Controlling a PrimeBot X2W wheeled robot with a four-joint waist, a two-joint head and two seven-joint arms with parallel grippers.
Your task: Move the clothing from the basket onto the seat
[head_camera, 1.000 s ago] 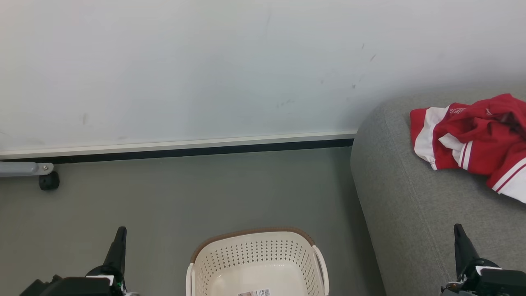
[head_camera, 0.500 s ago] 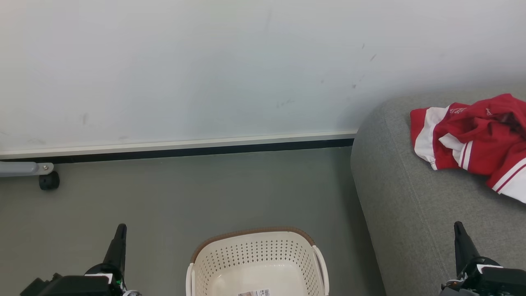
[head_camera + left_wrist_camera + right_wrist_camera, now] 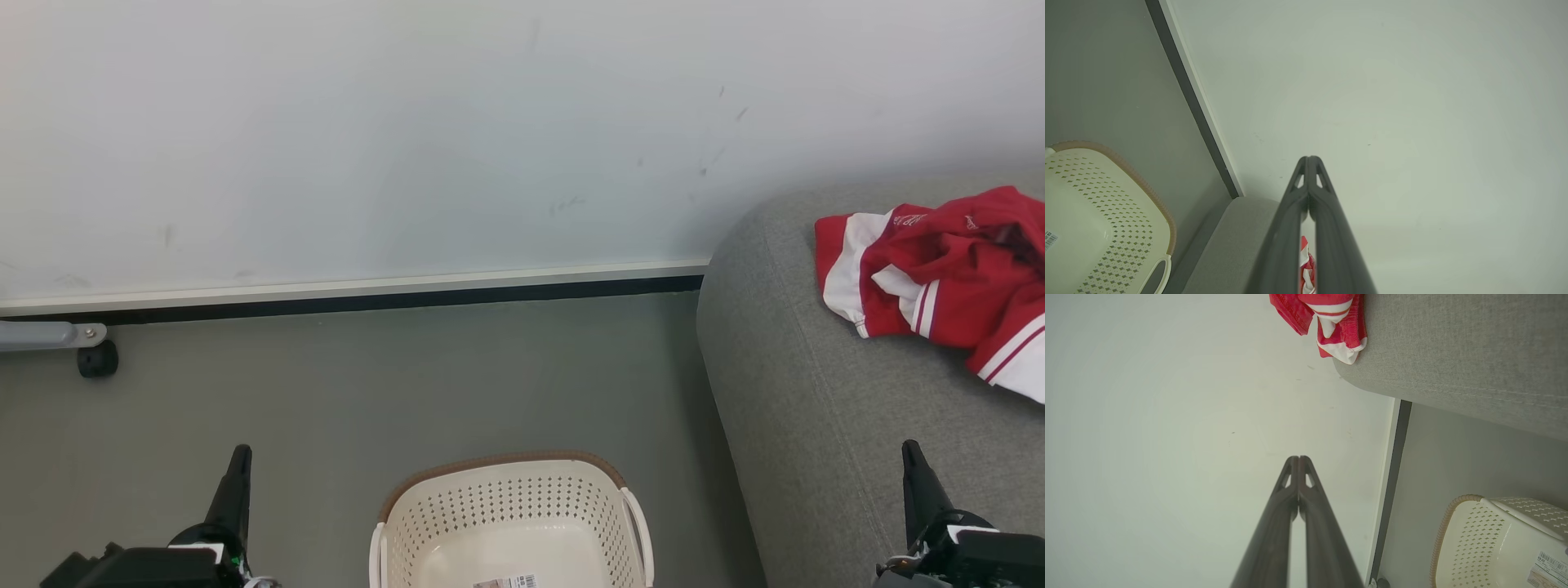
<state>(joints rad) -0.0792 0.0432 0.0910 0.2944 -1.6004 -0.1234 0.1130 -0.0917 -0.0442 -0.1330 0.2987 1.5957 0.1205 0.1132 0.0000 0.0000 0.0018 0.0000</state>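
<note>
The red and white clothing lies crumpled on the grey seat at the right; it also shows as clothing in the right wrist view and as a sliver of clothing behind the left fingers. The cream basket stands on the floor at the bottom centre, with only a label on its bare bottom. My left gripper is shut and holds nothing, left of the basket. Low over the seat's front, my right gripper is shut too, apart from the clothing.
A pale wall with a white and black baseboard runs behind the grey floor. A grey leg with a black castor sits at the far left by the wall.
</note>
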